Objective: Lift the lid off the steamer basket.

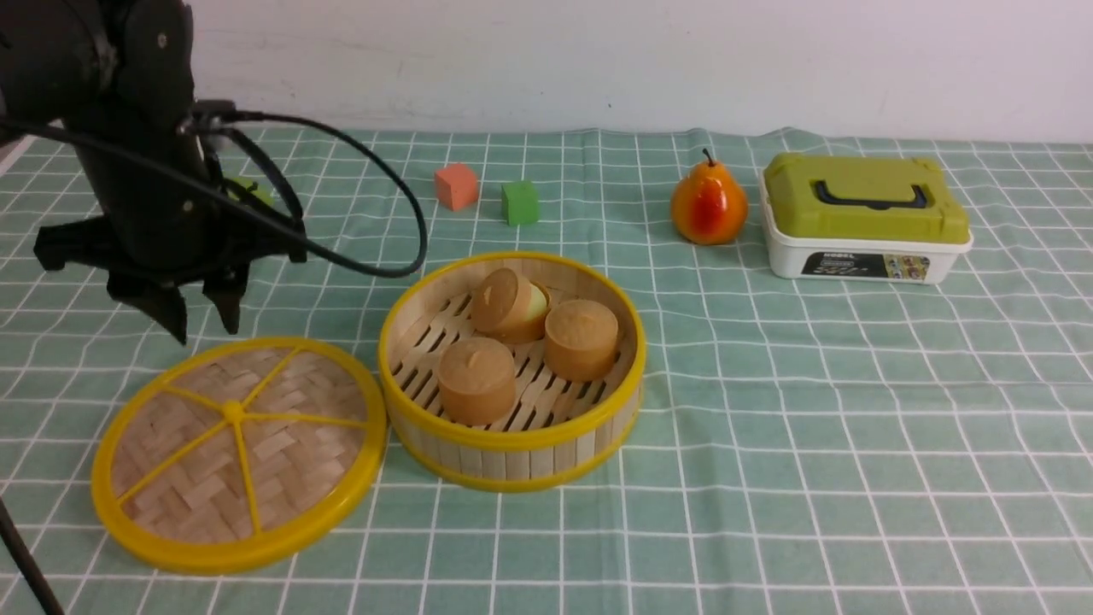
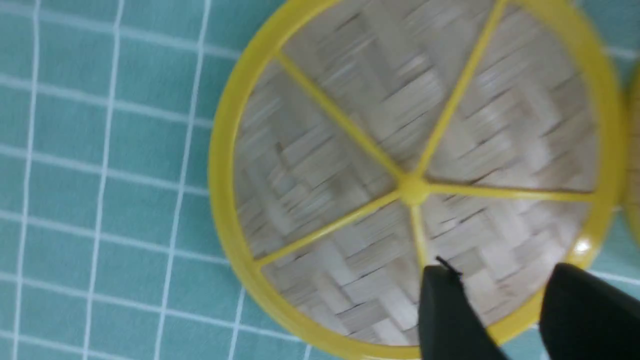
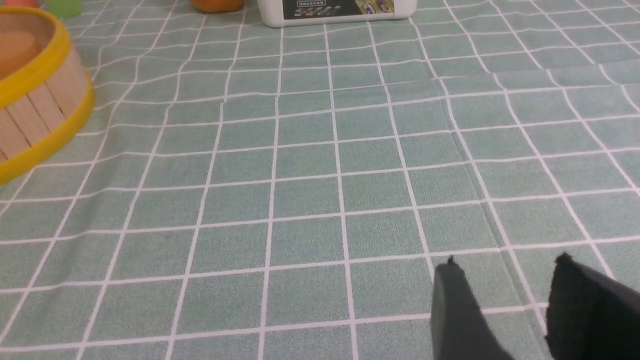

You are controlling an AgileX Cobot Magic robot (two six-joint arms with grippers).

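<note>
Nearest, the lid (image 1: 235, 453) lies flat on the checked cloth (image 1: 768, 444) just beside the steamer basket (image 1: 512, 444), on the robot's left, so the task looks done. The basket stands uncovered with three round brown cakes (image 1: 476, 380) on its slats, the farthest one tilted. Above the lid's far edge hangs the left gripper (image 1: 206, 331), jaws apart and empty, free to draw away; the right gripper (image 3: 506, 260) is also spread and holds nothing.

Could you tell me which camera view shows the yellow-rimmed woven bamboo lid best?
The front view: the flat round woven bamboo lid with yellow rim and spokes lies whole and sharp on the green checked tablecloth. The left wrist view shows it closer but blurred and cropped. The right wrist view misses it.
</note>
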